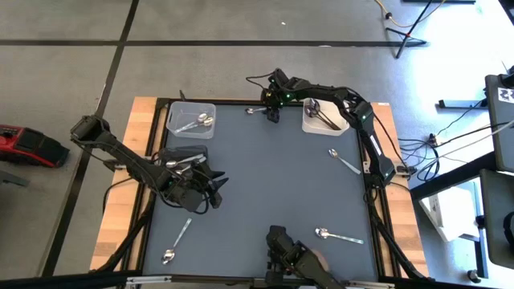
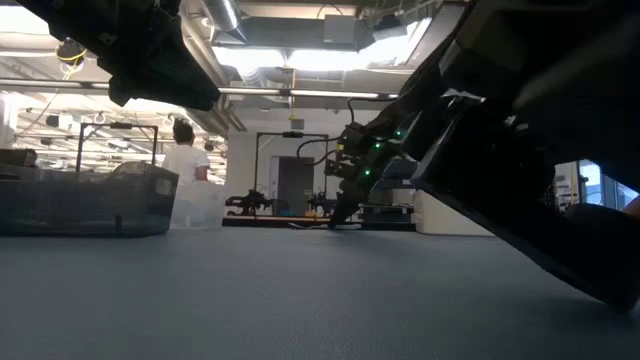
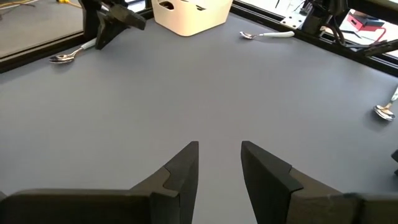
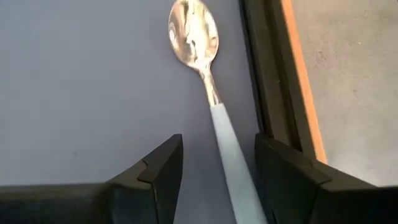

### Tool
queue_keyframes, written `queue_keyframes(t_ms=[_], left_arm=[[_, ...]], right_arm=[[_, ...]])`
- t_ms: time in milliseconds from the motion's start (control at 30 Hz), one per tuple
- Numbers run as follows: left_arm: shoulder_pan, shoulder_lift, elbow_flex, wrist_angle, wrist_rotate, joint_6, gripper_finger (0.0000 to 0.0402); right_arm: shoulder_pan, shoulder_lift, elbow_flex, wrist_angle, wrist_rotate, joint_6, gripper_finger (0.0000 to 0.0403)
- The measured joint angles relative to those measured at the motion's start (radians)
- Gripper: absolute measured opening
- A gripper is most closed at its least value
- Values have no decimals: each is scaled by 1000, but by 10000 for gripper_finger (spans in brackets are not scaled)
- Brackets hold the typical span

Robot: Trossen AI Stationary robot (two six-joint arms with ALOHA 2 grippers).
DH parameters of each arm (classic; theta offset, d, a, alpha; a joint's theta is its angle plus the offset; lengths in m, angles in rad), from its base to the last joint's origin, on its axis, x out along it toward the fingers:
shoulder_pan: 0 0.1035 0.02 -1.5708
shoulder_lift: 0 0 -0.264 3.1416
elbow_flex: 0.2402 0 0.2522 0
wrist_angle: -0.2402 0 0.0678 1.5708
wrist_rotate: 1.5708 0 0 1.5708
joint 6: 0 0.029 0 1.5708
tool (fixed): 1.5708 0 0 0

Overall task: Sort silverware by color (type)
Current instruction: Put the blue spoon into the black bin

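Note:
A silver spoon with a pale handle [image 4: 214, 106] lies flat on the grey mat by the table's far edge [image 1: 255, 111]. My right gripper [image 4: 217, 152] is open and low over it, one finger on each side of the handle; I see no touch. My left gripper [image 3: 219, 165] is open above bare mat at the table's left middle [image 1: 213, 189], with nothing between its fingers. More silver spoons lie flat on the mat: one at right [image 1: 344, 160], one near right [image 1: 337, 236], one near left [image 1: 177, 241].
A clear bin [image 1: 191, 119] at far left holds silver spoons. A white bin [image 1: 324, 116] at far right holds dark utensils. The table's dark frame rail [image 4: 267, 93] runs right beside the spoon under my right gripper. A person stands far off in the room [image 2: 185, 165].

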Motion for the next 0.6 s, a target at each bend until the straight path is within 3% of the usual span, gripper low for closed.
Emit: queue_keyframes(t_ms=[267, 600], left_arm=[[6, 0, 0, 0, -1, 7, 115], [6, 0, 0, -1, -1, 8, 115]], right_arm=[[13, 0, 0, -12, 30, -27, 186], [17, 0, -1, -28, 37, -49, 66]])
